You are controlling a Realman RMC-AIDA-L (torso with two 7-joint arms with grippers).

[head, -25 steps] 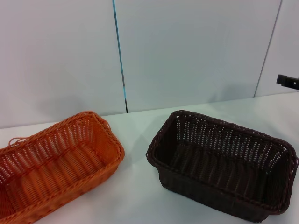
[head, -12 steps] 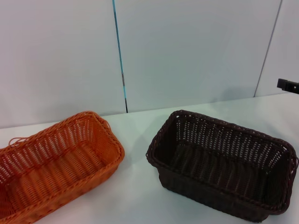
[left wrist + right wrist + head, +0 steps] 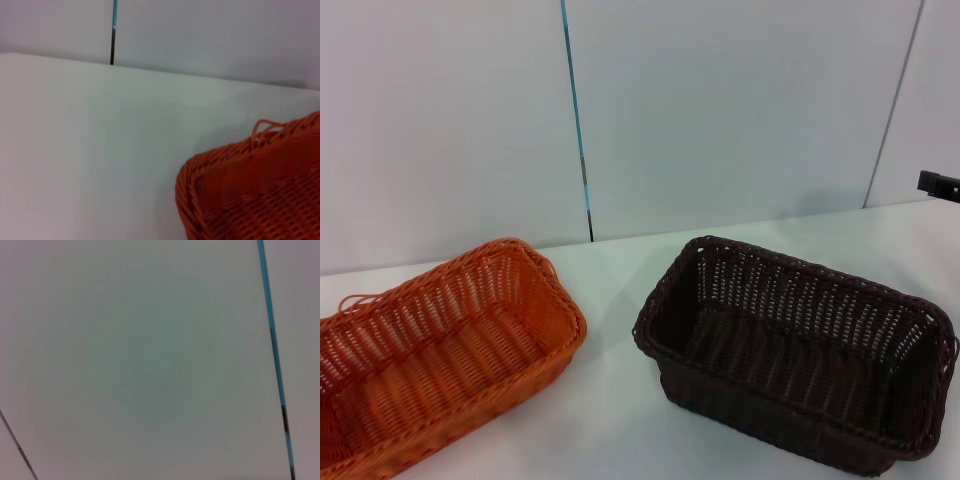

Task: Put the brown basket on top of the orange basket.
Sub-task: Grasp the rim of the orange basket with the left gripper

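The orange basket stands on the white table at the left in the head view, with a loose strand at its far left corner. Its corner also shows in the left wrist view, close below the left wrist. The brown basket stands upright on the table to the right of it, a gap apart. Both baskets look empty. The left gripper is out of view. A small dark piece of the right arm shows at the right edge, high above the table and apart from the brown basket. The right wrist view shows only wall.
The white table shows bare between the baskets and behind them. A grey panelled wall with a blue-black seam stands right behind the table's far edge.
The dark piece of the right arm has slid slightly to the right towards the edge of the view. The baskets have not moved.
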